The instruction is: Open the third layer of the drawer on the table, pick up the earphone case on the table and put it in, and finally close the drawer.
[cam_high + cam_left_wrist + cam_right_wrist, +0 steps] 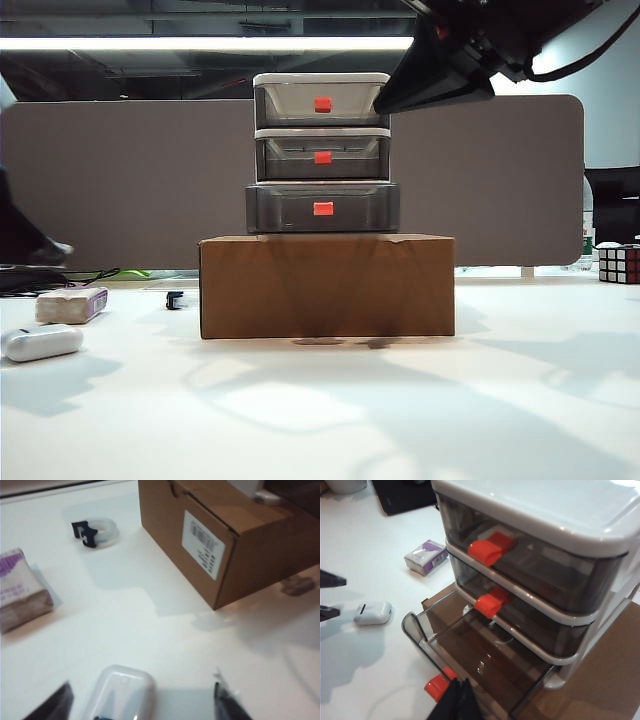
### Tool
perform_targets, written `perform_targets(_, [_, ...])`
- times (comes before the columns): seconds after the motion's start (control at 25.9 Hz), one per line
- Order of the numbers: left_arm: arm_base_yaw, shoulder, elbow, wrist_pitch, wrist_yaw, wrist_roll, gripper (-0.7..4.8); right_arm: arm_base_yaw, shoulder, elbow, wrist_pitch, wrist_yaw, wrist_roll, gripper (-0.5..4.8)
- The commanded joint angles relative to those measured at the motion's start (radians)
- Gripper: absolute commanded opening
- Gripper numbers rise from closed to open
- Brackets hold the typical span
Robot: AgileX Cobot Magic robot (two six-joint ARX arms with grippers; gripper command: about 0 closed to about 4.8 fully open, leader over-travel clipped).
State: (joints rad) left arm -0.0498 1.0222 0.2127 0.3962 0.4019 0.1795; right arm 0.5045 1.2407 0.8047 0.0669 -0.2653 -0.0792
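Third layer [485, 675] of the drawer [545, 555] is pulled out, right gripper [457, 700] clenched by its red handle — pick step in hand. Left gripper [142, 705] hangs released, jaws astride the earphone case [120, 695] on the table [150, 630] — next, I'd judge: drop, clamp, carry to the drawer.

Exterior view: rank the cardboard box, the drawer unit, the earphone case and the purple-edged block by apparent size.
1. Cardboard box
2. Drawer unit
3 and 4. Earphone case and purple-edged block look alike; the case sits nearer the camera, so no ranking.
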Motion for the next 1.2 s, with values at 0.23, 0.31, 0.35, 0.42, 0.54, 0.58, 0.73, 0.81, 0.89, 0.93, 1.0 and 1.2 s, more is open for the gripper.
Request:
perform_targets(0.23, [0.002,0.194,0.118,-0.048,0.0,0.181,3.51,0.0,-0.004,0.003,-0.021,-0.003,-0.008,-0.06])
perform_targets(0.31, [0.003,0.234,0.168,-0.109,-0.002,0.263,3.55,0.0,-0.004,0.003,-0.027,-0.003,-0.008,-0.06])
perform_targets(0.35, [0.005,0.24,0.182,-0.142,-0.002,0.279,3.62,0.0,-0.004,0.003,-0.031,-0.003,-0.008,-0.06])
perform_targets(0.42, [0.018,0.25,0.201,-0.185,-0.001,0.298,3.66,0.0,-0.004,0.003,-0.035,-0.003,-0.008,-0.06])
perform_targets(0.54, [0.06,0.253,0.217,-0.234,0.034,0.307,3.76,0.0,-0.004,0.003,-0.035,-0.003,-0.008,-0.06])
perform_targets(0.58, [0.083,0.255,0.217,-0.25,0.064,0.307,3.76,0.0,-0.004,0.003,-0.034,-0.003,-0.008,-0.06])
perform_targets(0.73, [0.103,0.259,0.217,-0.278,0.104,0.307,3.76,0.0,-0.004,0.003,-0.034,-0.002,-0.008,-0.06])
perform_targets(0.81, [0.102,0.266,0.217,-0.275,0.116,0.307,3.76,0.0,-0.004,0.003,-0.034,-0.002,-0.008,-0.06])
perform_targets(0.89, [0.102,0.297,0.221,-0.275,0.118,0.307,3.76,0.0,-0.004,0.003,-0.034,-0.002,-0.007,-0.06])
perform_targets(0.93, [0.102,0.31,0.223,-0.275,0.119,0.307,3.76,0.0,-0.004,0.003,-0.034,-0.002,-0.007,-0.06])
perform_targets(1.0, [0.102,0.342,0.233,-0.274,0.118,0.307,3.75,0.0,-0.004,0.003,-0.035,-0.002,-0.007,-0.06])
perform_targets(1.2, [0.101,0.437,0.281,-0.275,0.119,0.308,3.72,0.0,-0.004,0.003,-0.035,0.001,-0.007,-0.06])
